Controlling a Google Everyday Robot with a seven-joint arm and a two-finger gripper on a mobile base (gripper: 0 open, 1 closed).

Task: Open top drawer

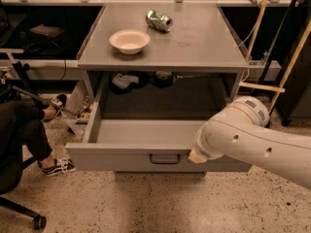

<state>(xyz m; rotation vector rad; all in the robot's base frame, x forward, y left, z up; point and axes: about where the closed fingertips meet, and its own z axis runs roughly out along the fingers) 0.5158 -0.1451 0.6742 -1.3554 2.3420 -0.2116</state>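
Two things on the grey worktop (194, 47), a pale bowl (129, 41) and a green can (159, 20), with the top drawer (121, 158) below pulled out over speckled floor (146, 203), gripper (197, 155) at its front just right of the handle (164, 158), grip state impossible to tell.

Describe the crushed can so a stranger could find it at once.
Start at the grey cabinet whose top drawer stands open, the robot's hand at its front. On top, behind and right of the white bowl, lies the can: green, dented, on its side, while the bowl stands upright.
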